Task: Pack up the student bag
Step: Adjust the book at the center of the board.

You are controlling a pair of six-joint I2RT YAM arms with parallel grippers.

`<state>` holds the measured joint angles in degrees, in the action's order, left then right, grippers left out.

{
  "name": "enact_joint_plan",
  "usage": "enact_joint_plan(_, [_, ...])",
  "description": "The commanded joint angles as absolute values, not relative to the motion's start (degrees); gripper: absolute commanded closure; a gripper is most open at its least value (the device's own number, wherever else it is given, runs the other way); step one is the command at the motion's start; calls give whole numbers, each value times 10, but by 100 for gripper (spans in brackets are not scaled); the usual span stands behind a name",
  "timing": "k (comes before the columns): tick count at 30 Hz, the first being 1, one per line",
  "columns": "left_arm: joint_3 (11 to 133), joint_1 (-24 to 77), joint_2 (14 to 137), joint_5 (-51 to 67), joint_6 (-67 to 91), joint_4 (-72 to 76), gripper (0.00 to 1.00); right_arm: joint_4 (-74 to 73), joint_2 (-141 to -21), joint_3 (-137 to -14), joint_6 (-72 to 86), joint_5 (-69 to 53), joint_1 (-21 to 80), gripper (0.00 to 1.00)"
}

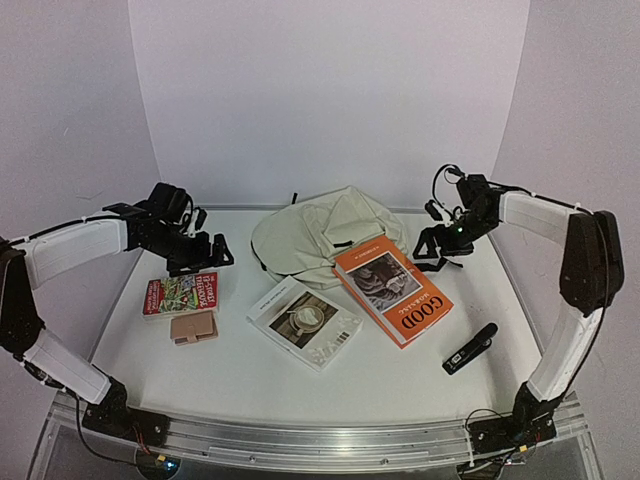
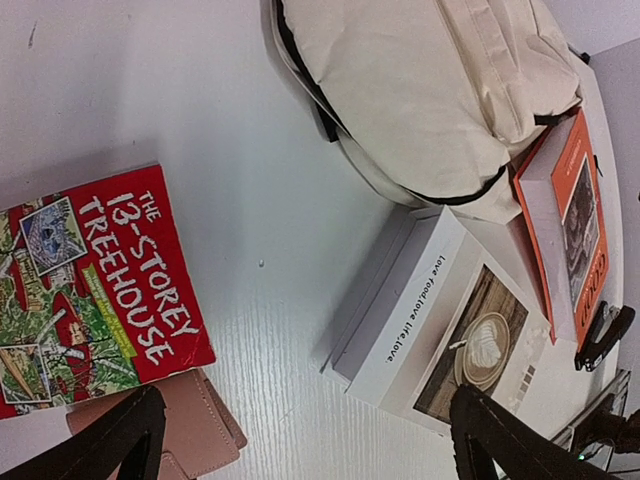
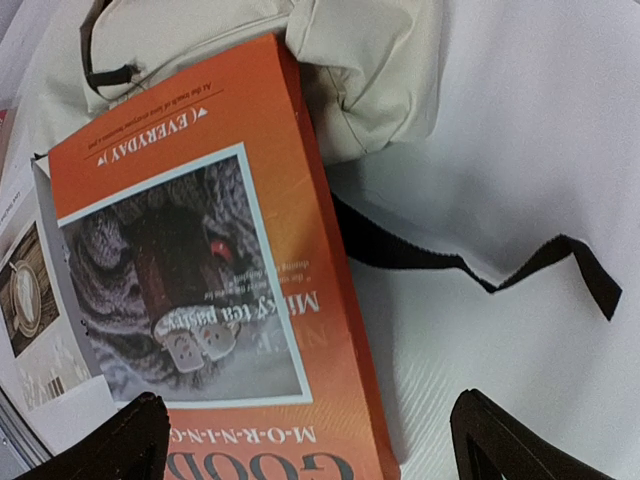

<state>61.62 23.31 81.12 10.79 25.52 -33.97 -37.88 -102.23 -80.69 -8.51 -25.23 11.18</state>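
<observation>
Reading the overhead view with twelve o'clock at the far wall, you have the student bag (image 1: 320, 232) lying slumped at the twelve o'clock end of the table (image 1: 240, 385). Its long axis runs roughly nine to three. Both tools are spread wide and hold nothing. The left gripper (image 1: 205, 257) hangs over the far edge of the red book (image 1: 181, 293), and from it the bag lies toward two o'clock across a strip of bare table. The right gripper (image 1: 437, 254) sits just beside the bag's three o'clock end, with the bag toward ten o'clock from it, so your right arm is the nearer. The orange book (image 1: 392, 290) points its long axis from ten to four, its far corner against the bag's near edge. A black strap (image 3: 560, 262) trails on the table below the right fingers. You cannot tell from here whether the zipper is open, so expect to sort out the mouth first.
</observation>
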Motion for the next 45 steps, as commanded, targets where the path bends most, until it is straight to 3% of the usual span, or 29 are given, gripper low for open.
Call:
enact_joint_plan(1, [653, 248, 833, 131, 254, -316, 0, -379, -1094, -883, -86, -287, 110, 2])
enact_joint_plan(7, [642, 261, 832, 139, 271, -299, 0, -387, -1179, -941, -74, -333, 116, 2])
enact_joint_plan(13, [646, 298, 859, 115, 278, -292, 0, -396, -1212, -918, -89, -364, 153, 2])
enact_joint_plan(30, [613, 302, 863, 96, 337, -246, 0, -410, -1143, -802, -128, -356, 266, 20])
enact_joint_plan(45, [665, 302, 918, 86, 324, -240, 0, -441, -1113, -743, -153, -377, 346, 23])
